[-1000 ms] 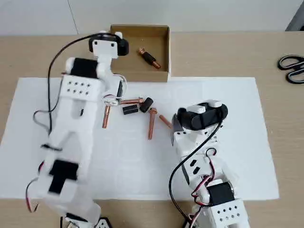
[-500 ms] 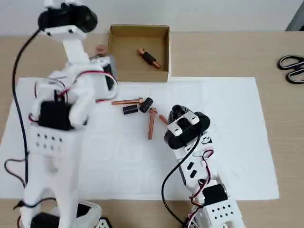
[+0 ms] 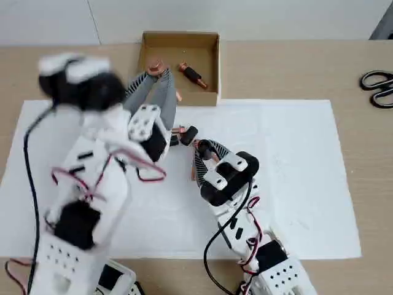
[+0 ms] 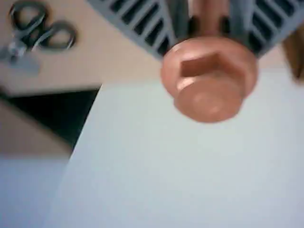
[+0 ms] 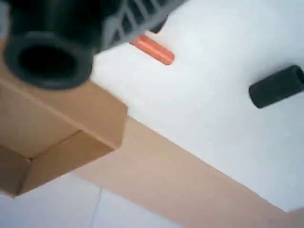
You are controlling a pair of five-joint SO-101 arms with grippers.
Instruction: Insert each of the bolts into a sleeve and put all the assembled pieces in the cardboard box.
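Observation:
My left gripper (image 3: 156,75) is raised above the box's near left corner, shut on a copper bolt (image 3: 155,66) whose hexagonal head (image 4: 209,78) faces the wrist camera between the grey fingers (image 4: 137,19). My right gripper (image 3: 206,150) is low over the middle of the white paper, shut on a black sleeve (image 5: 47,57) seen end-on. Beside it lie another black sleeve (image 3: 189,134) (image 5: 278,85) and a loose copper bolt (image 3: 194,167) (image 5: 152,49). The cardboard box (image 3: 180,37) (image 5: 61,128) at the back holds one assembled piece (image 3: 193,75).
White paper (image 3: 295,178) covers the middle of the wooden table. Scissors (image 3: 377,86) (image 4: 40,35) lie at the far right edge. Another bolt (image 3: 178,129) is partly hidden under the left arm.
The left arm picked a bolt off the paper, lifted it beside the box, then swung it right over the box's near edge. The right gripper moved left toward the loose sleeve and bolt.

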